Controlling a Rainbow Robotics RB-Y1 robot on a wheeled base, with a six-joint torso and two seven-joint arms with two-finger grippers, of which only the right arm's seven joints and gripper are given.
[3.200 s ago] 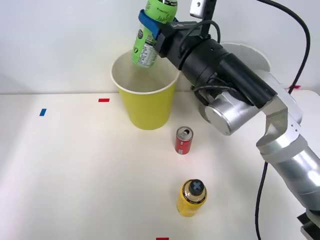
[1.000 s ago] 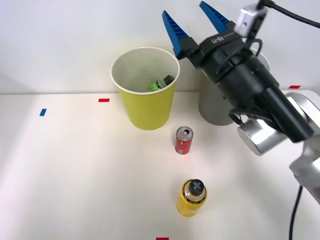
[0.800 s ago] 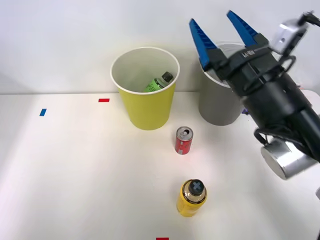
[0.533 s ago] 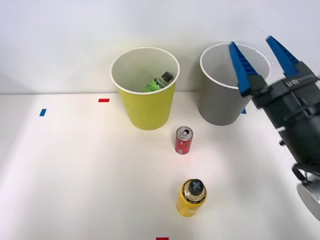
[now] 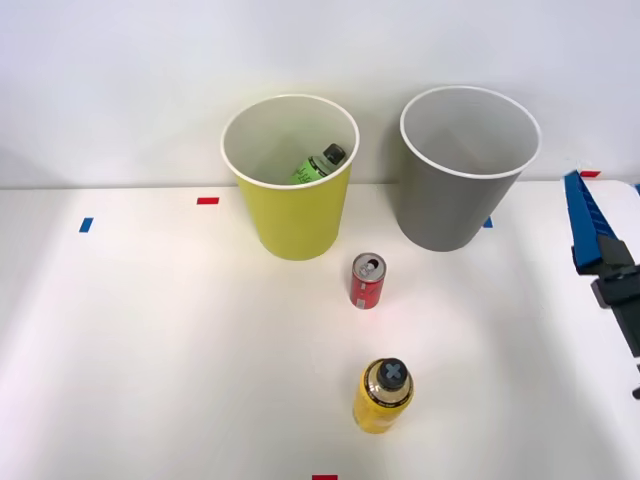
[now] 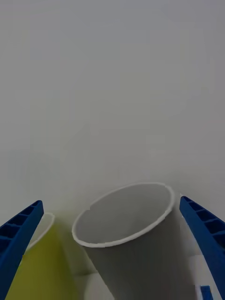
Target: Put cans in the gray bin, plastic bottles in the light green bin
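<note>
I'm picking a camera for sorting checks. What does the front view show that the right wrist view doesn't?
Front view alone: the green bottle lying inside the light green bin, the red can and a yellow bottle standing on the table. Right wrist view alone: both blue fingers of the right claw, spread open. Both: the two bins, including the gray bin.

Light green bin (image 5: 290, 205) upper centre, bottle (image 5: 318, 165) inside; gray bin (image 5: 455, 190) right of it; can (image 5: 368, 281) below, between bins.
</note>
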